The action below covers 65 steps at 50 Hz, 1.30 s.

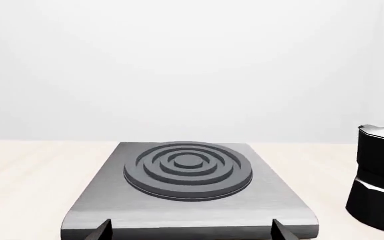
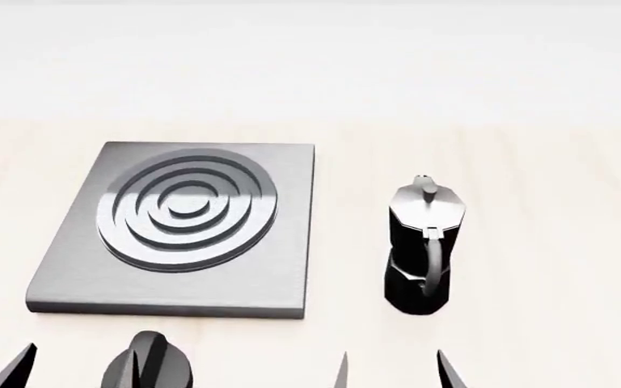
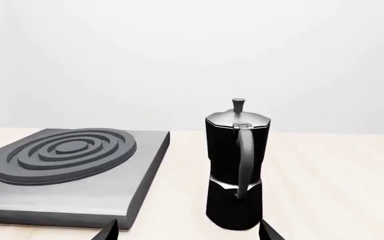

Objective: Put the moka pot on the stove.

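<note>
The moka pot [image 2: 424,242] stands upright on the pale table, to the right of the stove [image 2: 289,275], its handle turned toward me. In the right wrist view the moka pot [image 3: 235,170] is just beyond my open right gripper [image 3: 188,232], nearer one fingertip, with nothing held. The right gripper [image 2: 394,373] shows at the head view's lower edge, just short of the pot. My left gripper [image 1: 190,232] is open and empty at the front edge of the stove [image 1: 112,200], and the moka pot [image 1: 382,185] is cut by that frame's edge.
A round black knob [image 2: 154,368] sits in front of the stove near my left fingertip [image 2: 19,368]. Pale wooden tabletop [image 2: 548,202] stretches around both objects, with a plain white wall behind.
</note>
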Available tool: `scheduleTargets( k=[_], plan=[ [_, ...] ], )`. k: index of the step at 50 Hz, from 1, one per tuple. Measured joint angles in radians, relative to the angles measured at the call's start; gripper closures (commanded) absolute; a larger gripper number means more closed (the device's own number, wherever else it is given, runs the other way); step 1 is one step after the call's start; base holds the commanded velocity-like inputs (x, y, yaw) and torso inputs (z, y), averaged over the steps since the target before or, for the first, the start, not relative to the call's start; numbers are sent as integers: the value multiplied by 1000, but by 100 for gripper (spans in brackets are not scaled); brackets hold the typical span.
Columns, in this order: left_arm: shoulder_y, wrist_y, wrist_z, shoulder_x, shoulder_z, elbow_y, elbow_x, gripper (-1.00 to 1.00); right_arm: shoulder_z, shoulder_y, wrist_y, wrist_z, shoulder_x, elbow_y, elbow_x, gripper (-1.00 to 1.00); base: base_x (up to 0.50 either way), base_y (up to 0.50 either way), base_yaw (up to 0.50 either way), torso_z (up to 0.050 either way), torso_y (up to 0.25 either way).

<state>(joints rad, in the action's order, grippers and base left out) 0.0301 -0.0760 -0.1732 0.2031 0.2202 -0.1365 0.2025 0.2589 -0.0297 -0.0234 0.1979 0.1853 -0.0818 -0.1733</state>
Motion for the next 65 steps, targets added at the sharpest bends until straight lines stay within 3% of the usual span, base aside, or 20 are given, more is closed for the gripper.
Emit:
scheduleTargets(
  k=[14, 65],
  plan=[
    [0, 0, -8, 8, 7, -2, 9, -100, 8, 1, 1, 10, 6, -6, -3, -100, 189, 0, 0, 0, 0],
    [7, -1, -32, 39, 25, -31, 36, -100, 30, 26, 2, 60, 39, -77, -10, -100, 0, 38, 0, 0, 0]
  ],
)
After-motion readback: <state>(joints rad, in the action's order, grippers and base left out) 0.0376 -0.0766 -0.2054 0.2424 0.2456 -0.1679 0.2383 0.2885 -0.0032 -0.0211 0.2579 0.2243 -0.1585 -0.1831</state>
